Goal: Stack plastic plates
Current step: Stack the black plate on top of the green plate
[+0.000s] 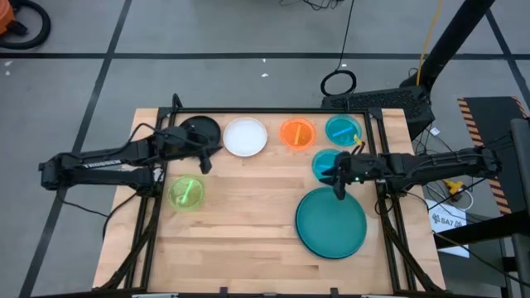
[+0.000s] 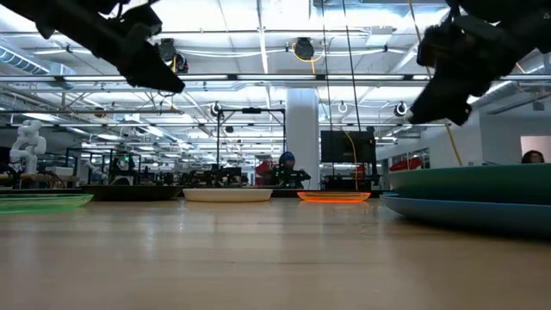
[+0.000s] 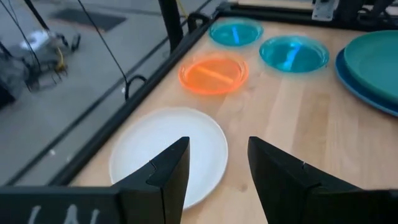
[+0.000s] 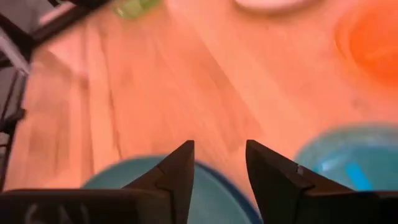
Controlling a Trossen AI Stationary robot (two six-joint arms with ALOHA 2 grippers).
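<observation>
The right tool (image 1: 340, 192), fingers spread and empty, hangs over the teal plate's (image 1: 332, 222) rim beside a cyan plate (image 1: 327, 162); dropping carelessly could nudge either aside.

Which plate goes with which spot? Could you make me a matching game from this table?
Plates:
1. white plate
2. lime green plate
3. teal plate
4. orange plate

Spots:
A. stacked on the blue plate
B. alone near the left arm
C. between the black plate and the orange one
D. between the white plate and a cyan plate

Pairs: 1-C, 2-B, 3-A, 4-D
</observation>
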